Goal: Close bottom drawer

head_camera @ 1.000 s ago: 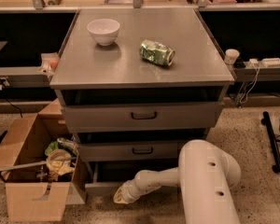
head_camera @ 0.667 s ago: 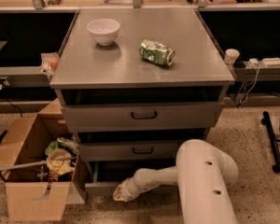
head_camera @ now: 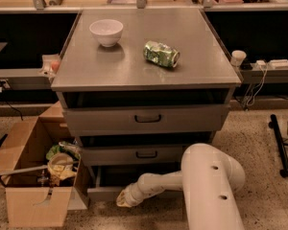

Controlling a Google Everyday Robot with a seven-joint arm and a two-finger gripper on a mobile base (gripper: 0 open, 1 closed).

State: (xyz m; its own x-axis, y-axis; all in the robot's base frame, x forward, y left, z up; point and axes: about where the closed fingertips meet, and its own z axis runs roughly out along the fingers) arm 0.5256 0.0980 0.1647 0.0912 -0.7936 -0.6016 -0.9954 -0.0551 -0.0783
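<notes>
Sitting low — the gripper (head_camera: 124, 199) is at the open bottom drawer (head_camera: 102, 192).

Holding the white arm (head_camera: 210, 186) low at the near right, its bulky link rising toward the viewer. Pointing the slimmer forearm (head_camera: 158, 182) leftward and slightly down. Keeping the gripper (head_camera: 126, 199) at its left tip, low and left of centre.
</notes>
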